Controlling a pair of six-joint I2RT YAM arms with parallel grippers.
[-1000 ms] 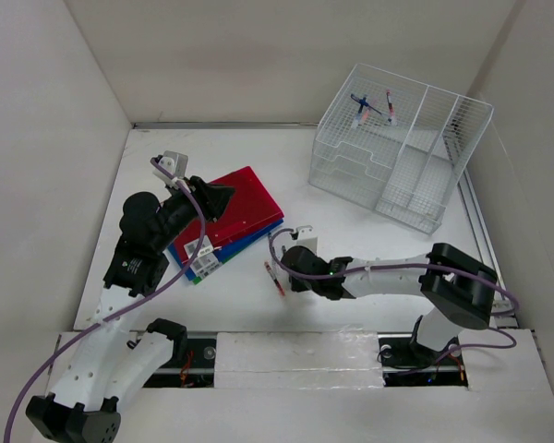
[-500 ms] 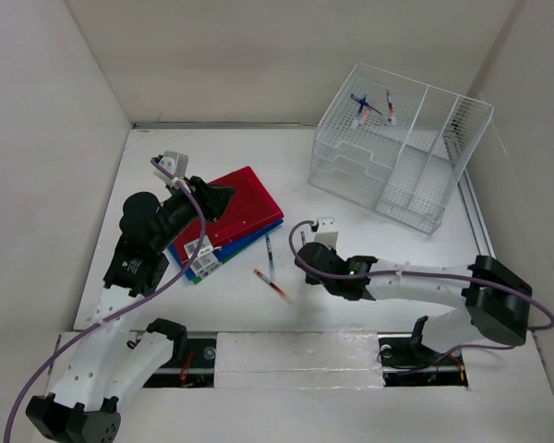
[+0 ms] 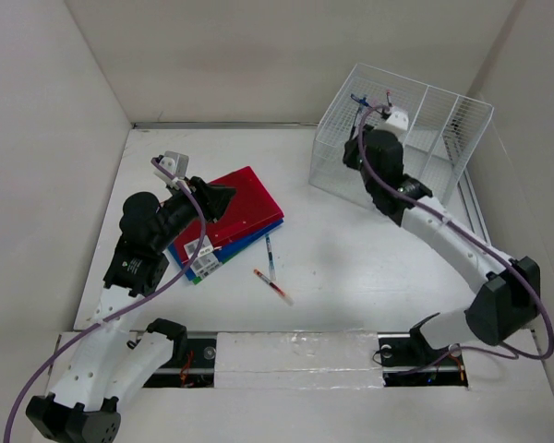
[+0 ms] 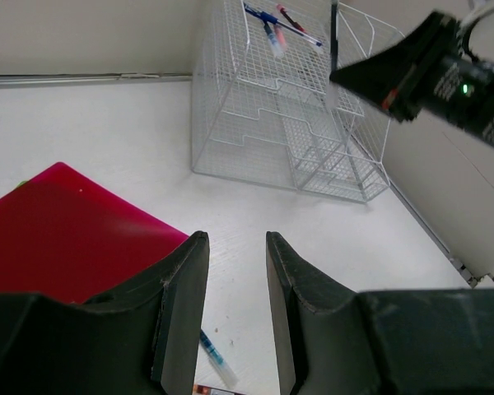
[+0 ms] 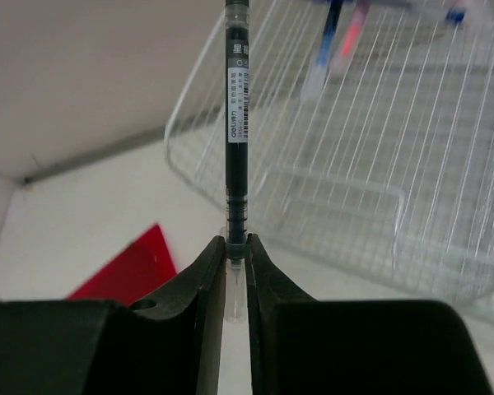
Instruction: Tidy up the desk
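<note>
The white desk (image 3: 351,268) holds a clear-white mesh rack (image 3: 415,175) at the back right. My right gripper (image 3: 360,152) is raised beside the rack's left front and is shut on a black pen (image 5: 237,99), which stands up out of my right gripper (image 5: 236,243). A blue pen (image 3: 362,103) and a red pen (image 3: 389,106) lie on the rack's top tray. My left gripper (image 3: 223,196) is open and empty above a red notebook (image 3: 240,203). In the left wrist view my left gripper (image 4: 235,239) shows desk and part of a loose blue pen between its fingers.
A blue pen (image 3: 270,257) and a red pen (image 3: 273,284) lie loose on the desk in front of the notebook stack, which has blue and green covers under the red one. White panels stand at the sides and back. The rack (image 4: 280,123) shows in the left wrist view.
My right arm has risen from the desk near the loose pens and swung back right to the rack, carrying the black pen. The left arm has not moved.
</note>
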